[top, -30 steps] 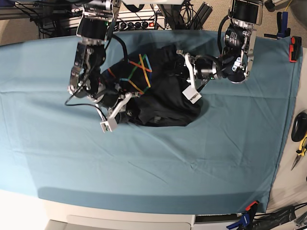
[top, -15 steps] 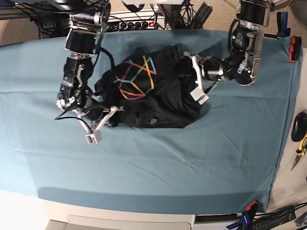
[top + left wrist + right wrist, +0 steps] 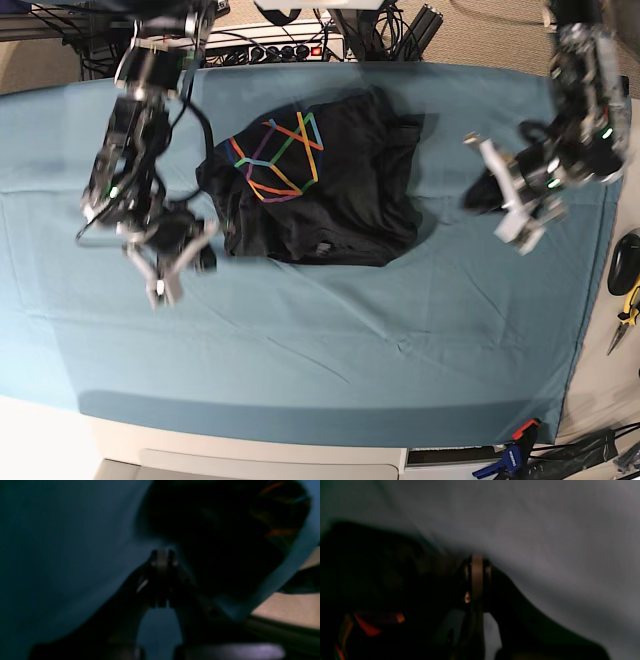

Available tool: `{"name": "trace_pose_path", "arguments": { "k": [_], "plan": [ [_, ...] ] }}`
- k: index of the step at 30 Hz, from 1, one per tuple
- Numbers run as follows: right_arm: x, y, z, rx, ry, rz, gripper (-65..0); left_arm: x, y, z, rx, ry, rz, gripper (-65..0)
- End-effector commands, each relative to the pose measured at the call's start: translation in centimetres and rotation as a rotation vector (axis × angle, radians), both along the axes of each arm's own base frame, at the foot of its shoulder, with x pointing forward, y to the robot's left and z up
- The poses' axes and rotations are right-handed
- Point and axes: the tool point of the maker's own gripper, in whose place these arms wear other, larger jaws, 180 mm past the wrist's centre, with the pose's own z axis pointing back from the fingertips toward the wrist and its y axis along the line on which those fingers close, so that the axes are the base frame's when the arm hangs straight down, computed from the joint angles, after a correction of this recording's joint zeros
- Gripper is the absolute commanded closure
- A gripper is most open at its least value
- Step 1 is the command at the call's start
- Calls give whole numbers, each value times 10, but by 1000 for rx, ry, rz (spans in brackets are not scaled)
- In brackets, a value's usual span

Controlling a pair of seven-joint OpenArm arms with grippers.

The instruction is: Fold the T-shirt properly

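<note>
T-shirt (image 3: 320,190): black, crumpled, rainbow line print up, lying far-centre on teal sheet (image 3: 330,340) covering worktop. Left hand (image 3: 510,205): right of the shirt, apart from it, jaws closed, holding nothing. Right hand (image 3: 165,265): left of the shirt, jaws closed, empty.

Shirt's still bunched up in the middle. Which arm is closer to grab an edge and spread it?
Probably the right gripper: it sits shut just beside the T-shirt, near its crumpled edge. The left gripper, also shut, is farther away across bare teal cloth.
</note>
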Motion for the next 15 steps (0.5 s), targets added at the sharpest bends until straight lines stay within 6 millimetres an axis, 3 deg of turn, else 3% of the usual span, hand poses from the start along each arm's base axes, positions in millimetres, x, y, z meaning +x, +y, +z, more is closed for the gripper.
{"name": "trace_pose_path", "arguments": {
  "k": [1,5,8,12,15],
  "plan": [
    [1,0,16,-6,-60,10,0,-3,9,12,7,-36,15,0],
    [-46,-2,14,-82,-44,34,0,-41,46,14,33,6,123,0],
    [-93,-17,10,-213,6,57,0,-76,73,13,69,69,193,0],
    [-154,-46,20,-386,71,54,0,-119,94,12,63,151,263,0],
    [-197,-92,21,-514,179,-34,0,-155,89,2,29,246,283,0]
  ]
}}
